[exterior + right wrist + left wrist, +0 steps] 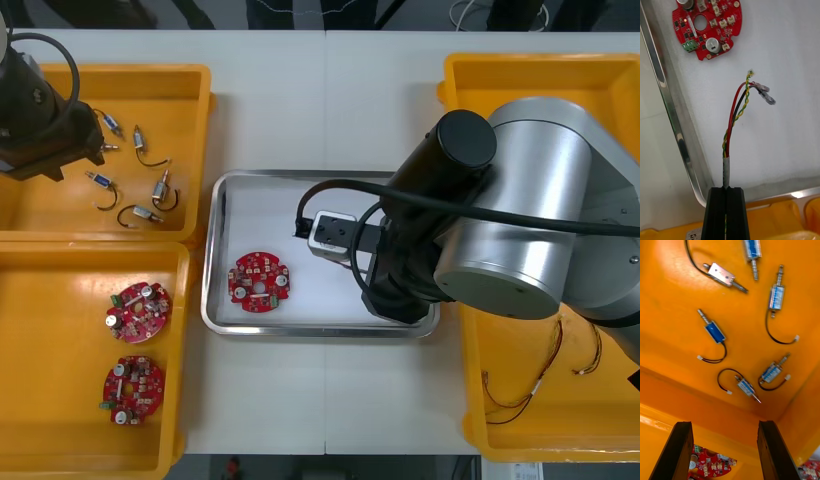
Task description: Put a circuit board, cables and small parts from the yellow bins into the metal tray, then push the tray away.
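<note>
The right gripper (727, 189) pinches a cable (738, 108) over bare floor in the tray (670, 112), board (260, 282) at 8 o'clock. The left gripper (725, 425) hangs open above small parts (715, 332).

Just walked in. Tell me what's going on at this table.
The right tool is shut on a cable of red, black and twisted yellow wires, its free end over the metal tray, near the one circuit board already lying there. The left tool is open above small metal parts in the far-left yellow bin. Two more boards lie in the near-left bin. The tray is not yet pushed away.
</note>
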Available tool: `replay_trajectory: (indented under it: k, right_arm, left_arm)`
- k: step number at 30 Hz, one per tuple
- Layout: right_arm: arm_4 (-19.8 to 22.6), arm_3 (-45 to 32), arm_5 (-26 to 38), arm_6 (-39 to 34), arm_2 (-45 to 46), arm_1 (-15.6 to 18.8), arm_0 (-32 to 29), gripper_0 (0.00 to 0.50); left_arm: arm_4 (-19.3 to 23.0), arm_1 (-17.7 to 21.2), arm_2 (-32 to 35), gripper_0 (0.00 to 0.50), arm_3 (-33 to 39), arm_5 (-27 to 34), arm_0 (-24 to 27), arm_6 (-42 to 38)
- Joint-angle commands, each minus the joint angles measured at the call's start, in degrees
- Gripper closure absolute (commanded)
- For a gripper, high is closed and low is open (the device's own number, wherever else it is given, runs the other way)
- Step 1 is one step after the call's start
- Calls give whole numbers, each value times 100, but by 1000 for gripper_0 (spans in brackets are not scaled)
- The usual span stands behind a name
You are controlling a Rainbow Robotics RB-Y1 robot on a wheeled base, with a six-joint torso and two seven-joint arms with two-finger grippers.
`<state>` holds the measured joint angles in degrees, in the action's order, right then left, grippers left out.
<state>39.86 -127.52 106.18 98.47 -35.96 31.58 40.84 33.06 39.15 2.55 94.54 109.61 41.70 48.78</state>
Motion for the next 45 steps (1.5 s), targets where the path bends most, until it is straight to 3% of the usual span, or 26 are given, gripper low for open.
replay_trajectory:
  k: [1,15,39,41,42,45]
  right_arm:
    - [-57,193,-238,339,-140,-170,187,500]
    - [-549,1098,-1100,717,-922,-170,187,500]
    - [-461,1986,-1829,568,-1221,-196,134,500]
    - [-479,1986,-1829,550,-1229,-196,134,440]
    - [-505,1986,-1829,533,-1221,-214,134,265]
    - [-523,1986,-1838,506,-1221,-223,134,83]
  left_arm:
    - [-221,242,132,0,-560,-98,568,-115]
    - [-476,242,-220,0,-2704,-1461,1499,-62]
    - [-696,-233,-237,0,-5288,-3289,2431,-308]
    - [-678,-285,-237,0,-5491,-3508,2484,-334]
    - [-678,-338,-237,0,-5658,-3693,2510,-343]
    - [-678,-408,-299,0,-5816,-3948,2528,-361]
